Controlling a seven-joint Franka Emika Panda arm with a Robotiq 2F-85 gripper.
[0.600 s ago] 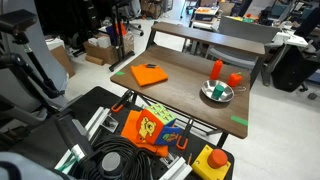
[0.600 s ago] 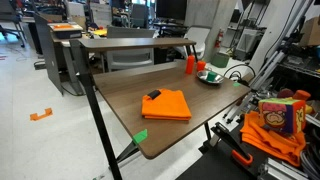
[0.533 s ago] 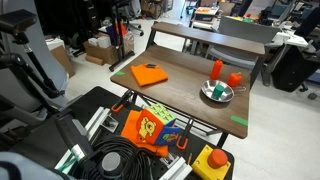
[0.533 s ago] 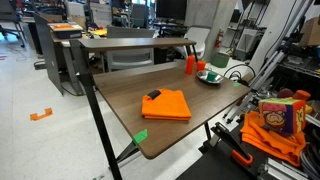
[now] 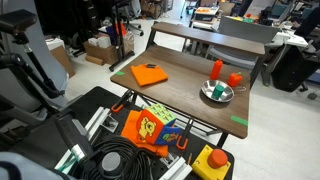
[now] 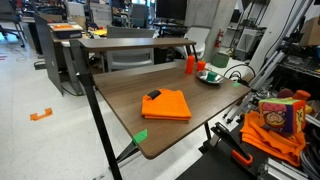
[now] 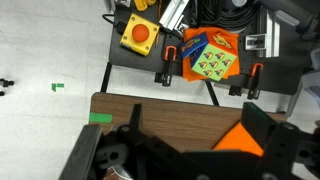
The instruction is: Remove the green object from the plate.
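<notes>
The green object [image 5: 217, 90], a small, dark, roundish lump, is seen lying inside the plate [image 5: 222, 101], a shallow round dish of shiny silver metal with a raised rim. The plate is set on the right part of the desk [image 5: 190, 95], whose flat top is brown with a wood-like finish and is carried on a thin black metal frame. Two glossy orange-red objects [image 5: 216, 68] are stood upright just beyond the plate. Well apart, on the left part, a flat orange square [image 5: 150, 76] is laid, and a small dark item [image 5: 152, 67] is rested on it. Flat light-green tape strips [image 5: 239, 121] are stuck near the desk's edges.

In the wrist view the tool [image 7: 195, 125] is shown as dark, blurred shapes above the desk. Its fingers [image 7: 262, 125] are spread wide apart, nothing is gripped between them and nothing is touched. Between them the brown desk top and a corner of the orange square are seen.
</notes>
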